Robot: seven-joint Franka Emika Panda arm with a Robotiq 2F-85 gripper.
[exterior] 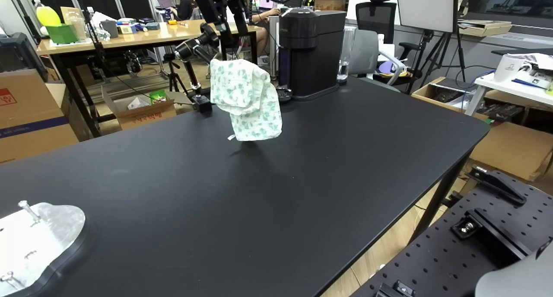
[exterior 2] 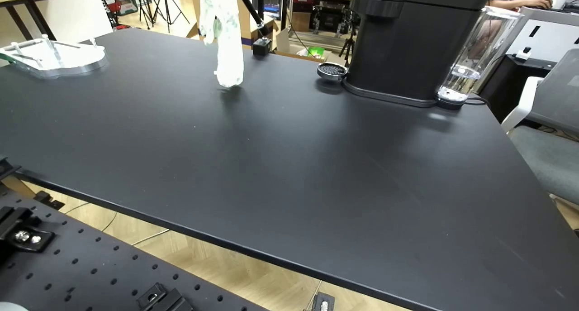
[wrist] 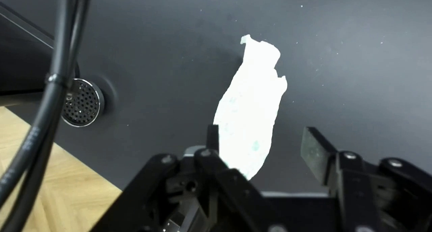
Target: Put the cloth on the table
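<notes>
The cloth (exterior: 246,100), white w/ green print, is in the air over the far part of the blk table (exterior: 281,210) in an exterior view, approx. upright, its upper part folded over itself, bottom hem apparently just above the surface w/ a shadow (exterior: 255,152) right under it; can't tell 100% if a corner touches. The gripper (wrist: 262,146) is wide: in wrist view its fingers (wrist: 313,154) stand well apart, cloth showing btwn & beyond them; the left one overlaps the cloth's edge there (contact unclear), the right one is apart from it. In an exterior view its fingertips (exterior: 240,21) are above the cloth, w/ no visible gap btwn tips & fabric. A blk machine (exterior: 311,55) stands right of the cloth, toward the table's far side, in both exterior views, w/ a round perforated tray (exterior 2: 332,70) at its left & a clear tank (exterior 2: 475,48) just beside its right. A blk mount (exterior: 201,101) is on the far edge, just left of the cloth, in an exterior view; a translucent plate (exterior: 47,236) w/ pegs sits near left, & a perforated board (exterior: 414,262) is near right, past the table's edge. Cables (wrist: 60,66) run down the left of wrist view.
</notes>
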